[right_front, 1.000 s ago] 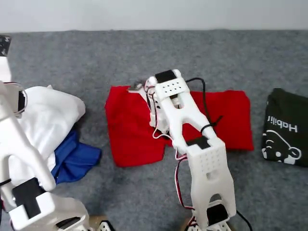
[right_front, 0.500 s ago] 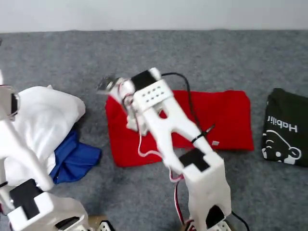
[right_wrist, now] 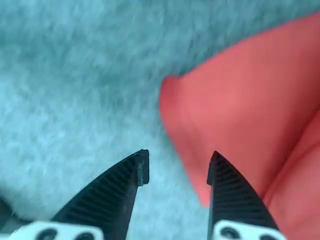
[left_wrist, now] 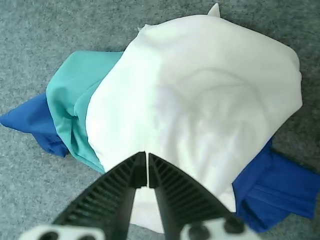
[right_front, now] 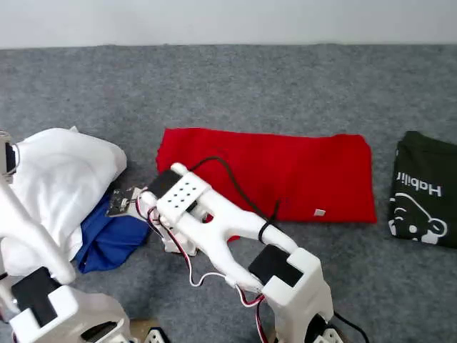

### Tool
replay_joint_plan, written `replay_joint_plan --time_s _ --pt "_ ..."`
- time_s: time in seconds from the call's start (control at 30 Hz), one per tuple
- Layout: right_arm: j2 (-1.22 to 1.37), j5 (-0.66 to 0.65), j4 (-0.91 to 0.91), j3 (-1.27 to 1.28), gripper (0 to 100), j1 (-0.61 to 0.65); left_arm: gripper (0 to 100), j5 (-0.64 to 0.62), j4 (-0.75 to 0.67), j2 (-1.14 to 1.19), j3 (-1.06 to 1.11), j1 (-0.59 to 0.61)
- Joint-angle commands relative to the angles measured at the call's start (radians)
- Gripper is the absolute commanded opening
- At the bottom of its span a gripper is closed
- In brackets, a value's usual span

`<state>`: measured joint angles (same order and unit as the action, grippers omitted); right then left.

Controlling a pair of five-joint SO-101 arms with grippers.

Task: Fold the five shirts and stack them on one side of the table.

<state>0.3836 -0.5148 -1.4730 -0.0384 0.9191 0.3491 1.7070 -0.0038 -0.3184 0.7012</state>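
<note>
A robotics test bench, most likely a lab — a grey carpet-like surface [right_front: 300,78] under a plain pale wall [right_front: 228,21], with white printed arms [right_front: 214,229] trailing loose cables [right_front: 168,239].

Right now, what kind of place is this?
Probably a robot workbench rather than a home: two white robot arms stand at a grey felt-like table, with a red shirt, a white shirt and a dark shirt laid out.

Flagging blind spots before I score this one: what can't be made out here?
High view: the right arm covers the red shirt's near left corner.
High view: the frame edge cuts off the black shirt.
Left wrist view: the white shirt buries most of the teal shirt and blue shirt.
</note>
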Motion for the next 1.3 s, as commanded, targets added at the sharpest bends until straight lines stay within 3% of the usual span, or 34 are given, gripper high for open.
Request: replay_joint_plan --time_s 0.0,0.2,0.43,0.87,1.27 --pt "-0.036 0.003 0.084 0.026 20.1 0.012 2 0.006 0.002 -0.054 -0.047 0.006" --pt "0.094 0.003 0.091 -0.006 18.9 -0.001 2 0.006 0.02 -0.055 -0.047 0.006" --pt "0.183 0.003 0.088 -0.083 1.3 -0.047 2 0.006 0.023 -0.055 -0.047 0.029" --pt "0.102 -0.04 -0.139 -0.387 1.0 -0.139 2 0.008 0.018 -0.055 -0.047 0.038" --pt "0.104 -0.138 0.001 -0.439 1.1 -0.291 2 0.008 0.018 -0.055 -0.047 0.038"
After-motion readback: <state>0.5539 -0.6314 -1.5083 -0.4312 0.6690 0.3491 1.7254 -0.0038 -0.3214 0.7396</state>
